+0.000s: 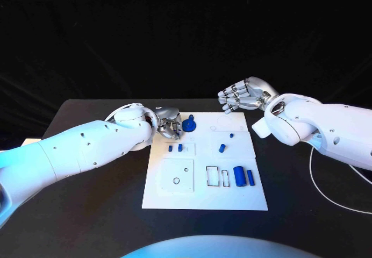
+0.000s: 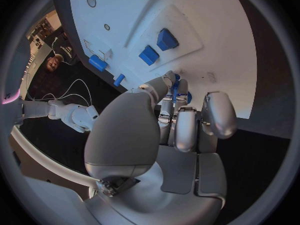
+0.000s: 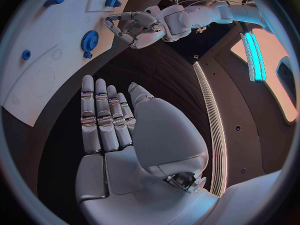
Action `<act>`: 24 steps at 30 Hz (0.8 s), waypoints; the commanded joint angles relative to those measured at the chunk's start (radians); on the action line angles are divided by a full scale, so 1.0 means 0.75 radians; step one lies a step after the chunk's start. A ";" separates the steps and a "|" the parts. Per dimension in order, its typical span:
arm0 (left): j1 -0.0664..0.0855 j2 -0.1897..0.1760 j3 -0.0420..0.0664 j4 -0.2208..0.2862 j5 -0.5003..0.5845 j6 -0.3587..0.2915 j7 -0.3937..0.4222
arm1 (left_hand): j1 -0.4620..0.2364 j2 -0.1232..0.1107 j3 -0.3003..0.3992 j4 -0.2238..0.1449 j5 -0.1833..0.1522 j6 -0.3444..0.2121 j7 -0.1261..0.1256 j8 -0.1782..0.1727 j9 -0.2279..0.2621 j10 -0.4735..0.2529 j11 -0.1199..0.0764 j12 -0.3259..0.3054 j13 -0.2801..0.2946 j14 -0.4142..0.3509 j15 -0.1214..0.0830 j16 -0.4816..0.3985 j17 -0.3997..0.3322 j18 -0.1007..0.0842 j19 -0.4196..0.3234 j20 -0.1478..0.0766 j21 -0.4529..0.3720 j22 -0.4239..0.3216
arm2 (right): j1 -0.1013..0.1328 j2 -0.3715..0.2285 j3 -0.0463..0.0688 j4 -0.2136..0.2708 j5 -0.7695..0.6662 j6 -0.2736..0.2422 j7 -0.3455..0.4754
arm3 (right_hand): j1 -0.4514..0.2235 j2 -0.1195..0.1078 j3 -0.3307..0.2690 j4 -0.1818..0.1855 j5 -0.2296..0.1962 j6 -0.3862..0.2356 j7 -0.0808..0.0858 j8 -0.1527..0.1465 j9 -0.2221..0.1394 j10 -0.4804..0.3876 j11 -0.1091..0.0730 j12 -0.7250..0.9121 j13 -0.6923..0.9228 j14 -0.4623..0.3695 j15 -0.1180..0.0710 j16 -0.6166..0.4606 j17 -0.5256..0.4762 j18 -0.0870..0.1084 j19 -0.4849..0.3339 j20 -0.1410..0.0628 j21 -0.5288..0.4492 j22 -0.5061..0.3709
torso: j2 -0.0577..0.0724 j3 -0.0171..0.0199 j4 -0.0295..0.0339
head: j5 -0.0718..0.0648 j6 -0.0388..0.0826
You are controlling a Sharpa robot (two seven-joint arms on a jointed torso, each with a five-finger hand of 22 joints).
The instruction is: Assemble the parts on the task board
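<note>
Reaching in from the left, the left hand (image 1: 166, 122) sits at the far left corner of the flat white task board (image 1: 205, 199), its silver fingers (image 2: 177, 129) curled down by a small blue gear-shaped part (image 1: 190, 126) that lies on the board just beside them; they do not grip it. Nearer the middle of the board, two short blue block-shaped parts (image 1: 175, 148) stand side by side in a raised square, and a small blue peg (image 1: 222, 148) stands just right of them. Two blue cylinder parts (image 1: 243, 176) lie together by the right edge. Beyond the board's far right corner, the right hand (image 1: 245, 94) hovers empty with fingers (image 3: 100, 116) partly bent and close together.
</note>
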 commanded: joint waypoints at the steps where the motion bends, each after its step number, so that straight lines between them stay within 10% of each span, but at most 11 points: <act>1: -0.007 0.002 -0.005 0.002 0.002 0.056 -0.010 | -0.002 0.014 0.003 -0.001 0.004 0.005 0.001 0.002 0.002 0.047 -0.047 0.009 0.001 0.016 -0.009 0.003 -0.001 -0.012 0.003 -0.002 0.008 0.064 | 0.000 0.001 0.000 0.002 -0.001 0.012 0.015 | -0.008 -0.001 0.010 -0.001 0.008 0.005 0.006 -0.006 -0.002 0.006 0.003 -0.005 -0.001 -0.001 0.002 -0.001 -0.001 0.017 0.008 0.002 -0.008 -0.001 | 0.000 -0.0001 0.0000 | 0.001 -0.002; 24: -0.007 -0.003 -0.006 0.012 0.015 0.041 -0.011 | -0.055 -0.011 -0.016 -0.004 0.013 0.001 -0.001 -0.009 0.002 0.043 -0.052 0.004 0.015 0.009 -0.011 -0.002 -0.014 -0.010 -0.004 -0.003 -0.001 0.066 | 0.000 0.003 0.000 -0.002 0.001 0.014 0.015 | -0.014 -0.003 0.015 -0.002 0.009 0.006 0.008 -0.008 -0.002 0.006 0.005 -0.009 -0.001 -0.002 0.003 -0.001 -0.007 0.016 0.010 0.003 -0.014 -0.005 | 0.000 -0.0003 -0.0001 | 0.002 -0.005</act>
